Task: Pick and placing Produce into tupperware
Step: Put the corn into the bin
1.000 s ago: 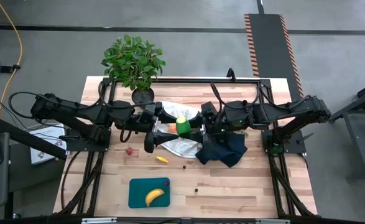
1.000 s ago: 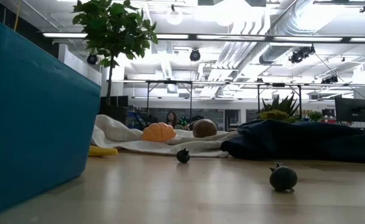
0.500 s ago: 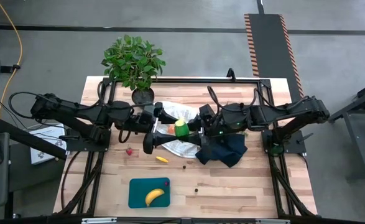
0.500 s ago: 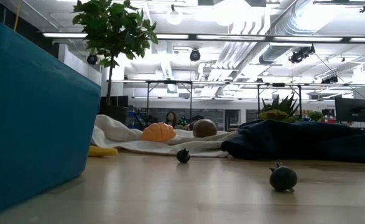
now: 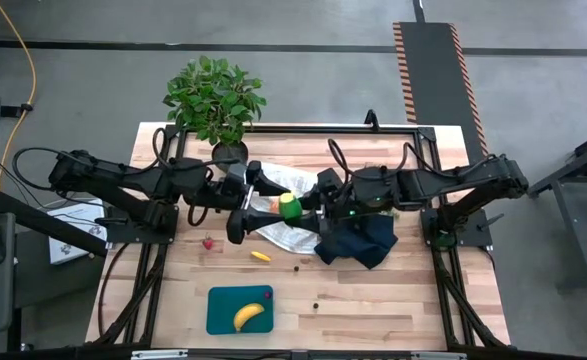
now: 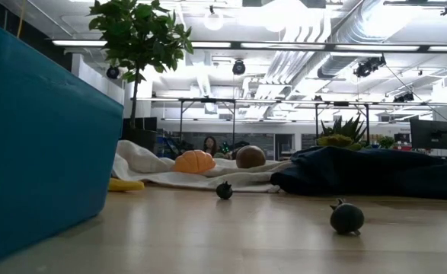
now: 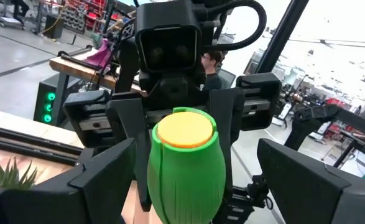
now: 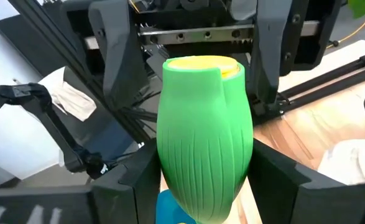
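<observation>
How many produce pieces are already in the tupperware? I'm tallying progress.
1 for certain: the banana lies in the tupperware. A tiny dark speck at its far corner may be a second piece, but I cannot tell.

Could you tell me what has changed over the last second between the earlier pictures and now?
The right gripper, shut on the green pear-shaped piece, has barely moved, still holding it at the open left gripper; a handover looks underway. The banana in the tupperware, the cloths and loose produce stayed put.
</observation>
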You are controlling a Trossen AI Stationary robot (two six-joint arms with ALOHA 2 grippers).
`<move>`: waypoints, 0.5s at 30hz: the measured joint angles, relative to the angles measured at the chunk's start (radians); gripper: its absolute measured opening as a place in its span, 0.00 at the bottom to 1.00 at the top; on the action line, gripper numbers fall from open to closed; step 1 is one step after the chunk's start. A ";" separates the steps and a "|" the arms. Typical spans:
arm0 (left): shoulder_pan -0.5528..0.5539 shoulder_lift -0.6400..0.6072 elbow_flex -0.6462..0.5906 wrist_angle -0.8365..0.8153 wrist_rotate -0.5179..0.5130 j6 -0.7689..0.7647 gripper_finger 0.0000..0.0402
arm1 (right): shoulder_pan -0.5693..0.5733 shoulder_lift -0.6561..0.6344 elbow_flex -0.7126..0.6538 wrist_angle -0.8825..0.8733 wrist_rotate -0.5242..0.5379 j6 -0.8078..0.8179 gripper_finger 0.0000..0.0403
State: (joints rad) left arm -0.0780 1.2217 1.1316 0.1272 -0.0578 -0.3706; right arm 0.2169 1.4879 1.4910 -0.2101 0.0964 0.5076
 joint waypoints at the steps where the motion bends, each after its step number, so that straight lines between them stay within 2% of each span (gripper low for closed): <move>1: 0.000 0.000 0.000 -0.001 0.000 0.000 0.81 | 0.000 0.000 0.000 0.003 0.000 -0.004 0.45; 15: 0.000 0.026 -0.001 -0.004 -0.006 -0.008 0.81 | 0.000 0.000 0.000 0.012 -0.006 -0.019 0.45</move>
State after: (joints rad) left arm -0.0784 1.2477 1.1308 0.1233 -0.0643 -0.3790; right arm 0.2169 1.4876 1.4910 -0.1982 0.0906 0.4882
